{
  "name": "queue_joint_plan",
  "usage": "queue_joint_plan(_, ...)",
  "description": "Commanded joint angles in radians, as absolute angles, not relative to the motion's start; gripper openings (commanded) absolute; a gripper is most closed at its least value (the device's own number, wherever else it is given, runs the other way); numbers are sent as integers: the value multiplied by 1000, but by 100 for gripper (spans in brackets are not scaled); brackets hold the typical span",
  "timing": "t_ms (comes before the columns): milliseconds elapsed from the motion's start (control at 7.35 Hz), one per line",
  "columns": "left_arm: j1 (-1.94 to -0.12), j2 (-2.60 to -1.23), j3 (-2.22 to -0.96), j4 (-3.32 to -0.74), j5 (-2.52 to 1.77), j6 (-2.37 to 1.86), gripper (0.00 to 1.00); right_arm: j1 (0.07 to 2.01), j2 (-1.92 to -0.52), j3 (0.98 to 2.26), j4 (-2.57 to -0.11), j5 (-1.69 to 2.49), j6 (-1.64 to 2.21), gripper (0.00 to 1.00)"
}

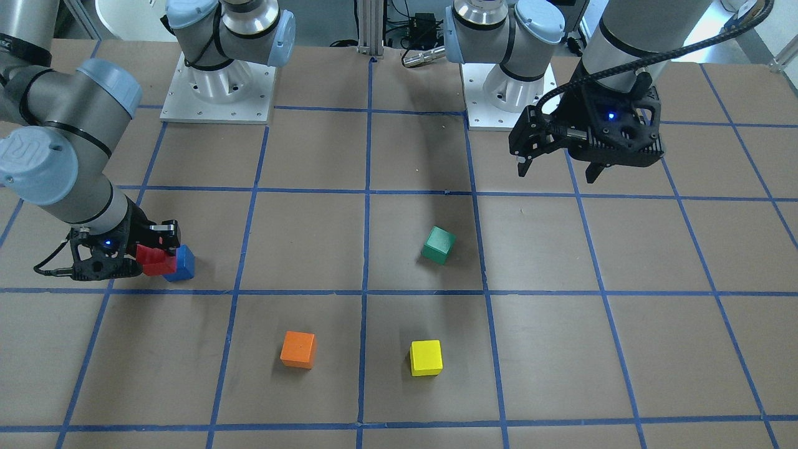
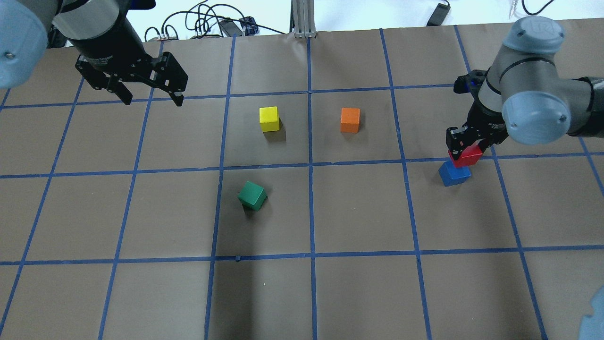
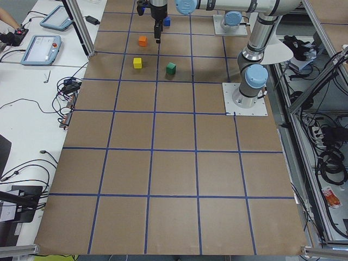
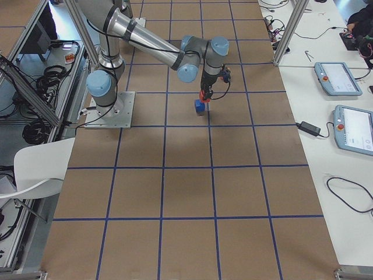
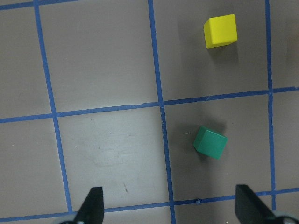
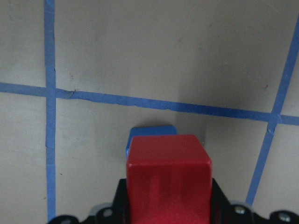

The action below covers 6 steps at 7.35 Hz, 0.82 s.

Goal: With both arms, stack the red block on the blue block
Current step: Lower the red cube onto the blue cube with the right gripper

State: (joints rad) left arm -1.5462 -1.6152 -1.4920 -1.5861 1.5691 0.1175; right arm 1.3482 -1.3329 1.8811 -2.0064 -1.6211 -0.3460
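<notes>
My right gripper (image 2: 465,152) is shut on the red block (image 2: 467,156), with its jaws on two opposite sides. It holds the block just over the blue block (image 2: 454,174), which sits on the table by a blue tape line. In the front view the red block (image 1: 154,260) overlaps the blue block (image 1: 182,265). In the right wrist view the red block (image 6: 168,172) covers most of the blue block (image 6: 152,134). I cannot tell whether they touch. My left gripper (image 2: 150,97) is open and empty, high over the table, on the right in the front view (image 1: 561,168).
A green cube (image 2: 252,195) lies turned near the table's middle. A yellow cube (image 2: 269,118) and an orange cube (image 2: 350,120) sit beyond it. The left wrist view shows the green cube (image 5: 210,142) and the yellow cube (image 5: 220,30). The arm bases (image 1: 218,87) stand at the robot's edge.
</notes>
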Motion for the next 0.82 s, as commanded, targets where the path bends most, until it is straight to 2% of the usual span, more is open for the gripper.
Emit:
queue_joint_plan(0, -1546, -1615, -1493, -1586, 1569, 118, 100, 1347, -1336, 1907, -2029, -1618, -347, 0)
queue_joint_plan(272, -1548, -1615, -1497, -1585, 1569, 118, 100, 1347, -1336, 1917, -2029, -1617, -347, 0)
queue_joint_plan(408, -1548, -1615, -1496, -1585, 1569, 118, 100, 1347, -1338, 1921, -2029, -1617, -347, 4)
queue_joint_plan(544, -1548, -1615, -1496, -1585, 1569, 118, 100, 1347, -1338, 1921, -2029, -1617, -347, 13)
queue_joint_plan(680, -1548, -1615, -1497, -1585, 1569, 118, 100, 1347, -1338, 1921, -2029, -1617, -347, 30)
